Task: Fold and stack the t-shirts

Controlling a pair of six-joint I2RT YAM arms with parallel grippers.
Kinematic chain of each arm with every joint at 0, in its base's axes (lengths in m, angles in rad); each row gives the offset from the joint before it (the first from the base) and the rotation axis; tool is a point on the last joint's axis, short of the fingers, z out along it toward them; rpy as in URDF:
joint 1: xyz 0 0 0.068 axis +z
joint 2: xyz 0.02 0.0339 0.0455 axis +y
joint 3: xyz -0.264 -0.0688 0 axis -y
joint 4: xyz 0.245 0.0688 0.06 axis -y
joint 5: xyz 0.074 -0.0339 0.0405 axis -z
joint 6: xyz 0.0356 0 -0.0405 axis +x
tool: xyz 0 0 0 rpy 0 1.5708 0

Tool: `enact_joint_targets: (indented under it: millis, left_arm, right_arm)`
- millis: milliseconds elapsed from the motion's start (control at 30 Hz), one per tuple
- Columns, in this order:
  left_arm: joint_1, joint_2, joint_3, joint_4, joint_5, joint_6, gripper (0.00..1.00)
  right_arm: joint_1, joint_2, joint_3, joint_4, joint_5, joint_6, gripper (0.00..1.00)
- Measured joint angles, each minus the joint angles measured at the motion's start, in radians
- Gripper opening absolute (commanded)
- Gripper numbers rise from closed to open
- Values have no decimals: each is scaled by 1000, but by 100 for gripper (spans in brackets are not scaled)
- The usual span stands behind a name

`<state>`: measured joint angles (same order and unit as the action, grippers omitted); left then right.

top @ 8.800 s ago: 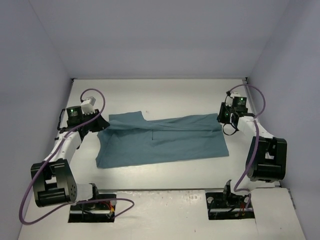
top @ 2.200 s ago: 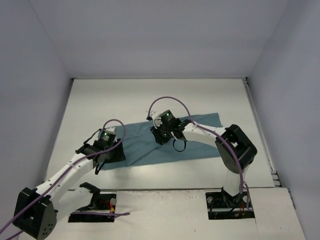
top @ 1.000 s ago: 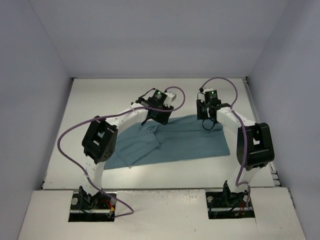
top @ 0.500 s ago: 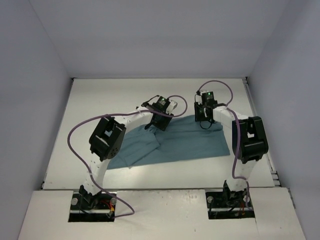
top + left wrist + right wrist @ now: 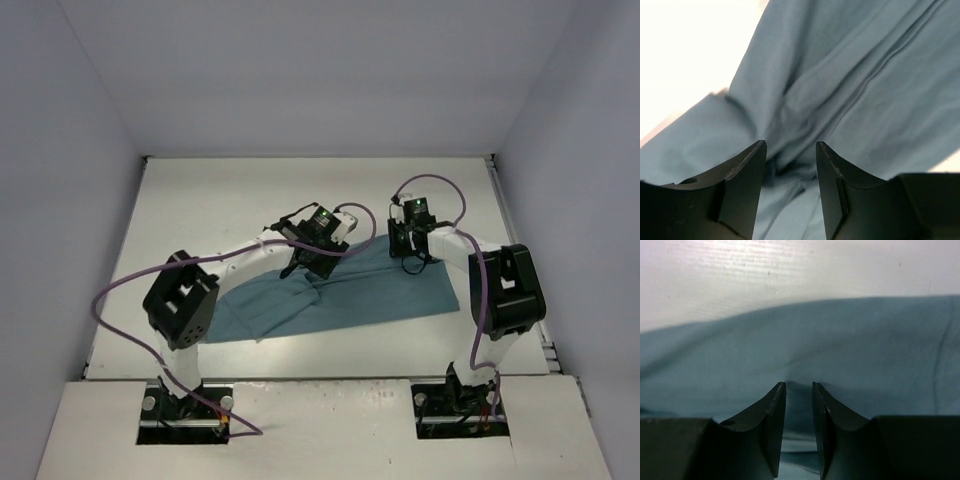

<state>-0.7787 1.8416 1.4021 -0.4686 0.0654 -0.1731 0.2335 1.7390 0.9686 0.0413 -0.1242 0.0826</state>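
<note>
The teal t-shirt [image 5: 385, 285] lies spread on the white worktop [image 5: 200, 200] with its long axis running left to right, so its 2 long edges face the back wall and the arm bases. Both claws are at the t-shirt's far long edge, and I think the coming move turns on that. The left claw [image 5: 303, 267] is about halfway along that edge, over a rumpled ridge where the cloth bunches. The right claw [image 5: 410, 252] is further along the same edge, toward the t-shirt's right end. In the left wrist view the jaws stand roughly half apart, astride the ridge of cloth [image 5: 790, 100], and nothing looks clamped between them. In the right wrist view the jaws are nearly together, leaving only a narrow slot. A small pucker of cloth [image 5: 799, 377] rises at their tips, just inside the t-shirt's far edge, but I cannot tell whether it is nipped. With both claws on 1 edge, the cloth to be folded lies on their near side. The likely fold carries that edge across the short width toward the t-shirt's near edge. The 2 claws would need to travel together, square to the long axis. The t-shirt's left end lies well beyond the left claw with nothing on it, and it may lag or crumple.
</note>
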Motion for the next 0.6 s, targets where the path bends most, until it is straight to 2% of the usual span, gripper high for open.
enact_joint_targets:
  millis: [133,333,600]
  left_arm:
    - [10,-104,3,-19,-67,12,50]
    - [67,-131,4,-65,-159,5,51]
    - [299,-111,-133,-106,-185,-56,50]
  right_arm:
    - [4,-69,-56,-8,2,1,25]
    - [4,-105,-50,-8,22,-1,25]
    - [-12,-65,62,-9,43,-10,25]
